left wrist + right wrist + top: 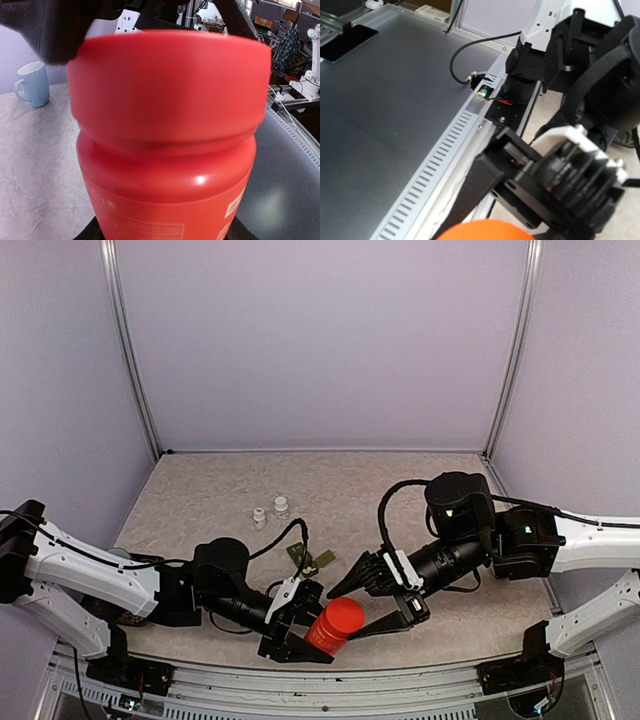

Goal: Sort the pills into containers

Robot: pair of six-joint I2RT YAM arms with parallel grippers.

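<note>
A red pill bottle (333, 627) with a red lid is held up in the air near the table's front edge and fills the left wrist view (165, 150). My left gripper (312, 625) is shut on the bottle's body. Its fingertips (90, 233) show at the bottom corners of that view. My right gripper (343, 614) is open, with one jaw on each side of the lid; I cannot see contact. The lid's top shows low in the right wrist view (485, 231). The dark green containers strip (305, 556), yellowish inside, lies just behind the bottle. No loose pills show.
Two small white bottles (270, 511) stand behind the strip. A pale blue mug (33, 84) stands beyond my left gripper. The table's front metal rail (445, 165) runs right beside the bottle.
</note>
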